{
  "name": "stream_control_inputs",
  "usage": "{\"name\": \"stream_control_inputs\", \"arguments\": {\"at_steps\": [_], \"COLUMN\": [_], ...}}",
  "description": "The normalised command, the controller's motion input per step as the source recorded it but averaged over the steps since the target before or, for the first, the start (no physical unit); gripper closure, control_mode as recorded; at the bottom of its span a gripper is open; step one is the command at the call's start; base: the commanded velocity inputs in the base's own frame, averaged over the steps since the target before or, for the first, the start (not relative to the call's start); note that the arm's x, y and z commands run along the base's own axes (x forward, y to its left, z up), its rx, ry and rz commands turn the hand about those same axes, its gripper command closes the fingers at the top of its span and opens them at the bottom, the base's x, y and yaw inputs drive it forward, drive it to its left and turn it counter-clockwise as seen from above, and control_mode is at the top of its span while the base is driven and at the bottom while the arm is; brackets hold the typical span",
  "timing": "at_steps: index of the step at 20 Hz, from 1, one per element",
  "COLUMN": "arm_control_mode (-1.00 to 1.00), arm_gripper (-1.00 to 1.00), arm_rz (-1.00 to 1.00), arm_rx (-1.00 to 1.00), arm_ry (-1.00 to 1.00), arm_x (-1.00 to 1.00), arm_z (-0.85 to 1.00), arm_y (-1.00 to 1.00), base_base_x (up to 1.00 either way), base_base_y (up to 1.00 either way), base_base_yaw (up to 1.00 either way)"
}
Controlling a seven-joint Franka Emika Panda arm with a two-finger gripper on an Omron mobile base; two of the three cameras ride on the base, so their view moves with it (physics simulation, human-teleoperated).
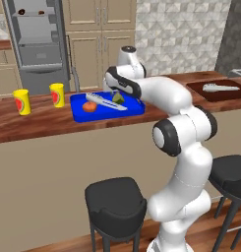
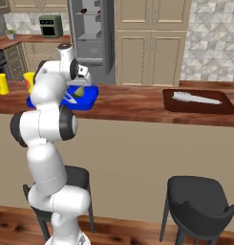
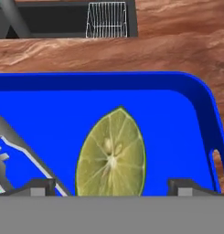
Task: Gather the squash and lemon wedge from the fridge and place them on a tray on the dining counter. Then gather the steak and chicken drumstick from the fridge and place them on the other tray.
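The lemon wedge point(image 3: 111, 155) lies cut face up on the floor of the blue tray point(image 3: 168, 114), near its right rim. My gripper point(image 3: 112, 187) hovers just over it, open, with a fingertip standing clear on each side of the wedge. From the left base view the wedge point(image 1: 118, 98) sits at the right end of the tray point(image 1: 134, 109), under my hand. An orange rounded squash point(image 1: 89, 107) rests in the same tray beside a grey utensil point(image 1: 105, 102). The dark brown tray point(image 1: 215, 92) sits further right on the dining counter point(image 1: 43, 120).
The fridge point(image 1: 38, 44) stands open behind the counter. Two yellow cups point(image 1: 22, 102) point(image 1: 57, 94) stand left of the blue tray. A grey utensil point(image 2: 197, 99) lies in the brown tray. Black stools point(image 1: 114, 202) point(image 2: 199, 201) stand below the counter's front.
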Motion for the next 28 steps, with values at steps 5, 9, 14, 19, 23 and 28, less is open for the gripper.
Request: {"name": "stream_control_inputs", "arguments": {"at_steps": [5, 9, 14, 19, 23, 28], "arm_control_mode": [-1.00, -1.00, -1.00, -1.00, -1.00, -1.00], "arm_gripper": [-1.00, -1.00, -1.00, -1.00, -1.00, -1.00], "arm_rz": [0.00, 0.00, -0.03, -0.05, -0.04, -0.05], "arm_rx": [0.00, 0.00, 0.02, 0.07, 0.08, 0.06], "arm_ry": [0.07, 0.02, -0.02, -0.09, -0.10, -0.15], "arm_x": [0.00, -0.09, -0.66, -0.97, -1.00, -1.00], "arm_z": [0.65, 0.32, 0.05, 0.02, 0.04, 0.00], "arm_y": [-0.01, -0.16, -0.32, -0.40, -0.42, -0.39], "base_base_x": [0.00, 0.00, 0.00, 0.00, 0.00, 0.00], "base_base_y": [0.00, 0.00, 0.00, 0.00, 0.00, 0.00], "base_base_yaw": [0.00, 0.00, 0.00, 0.00, 0.00, 0.00]}}
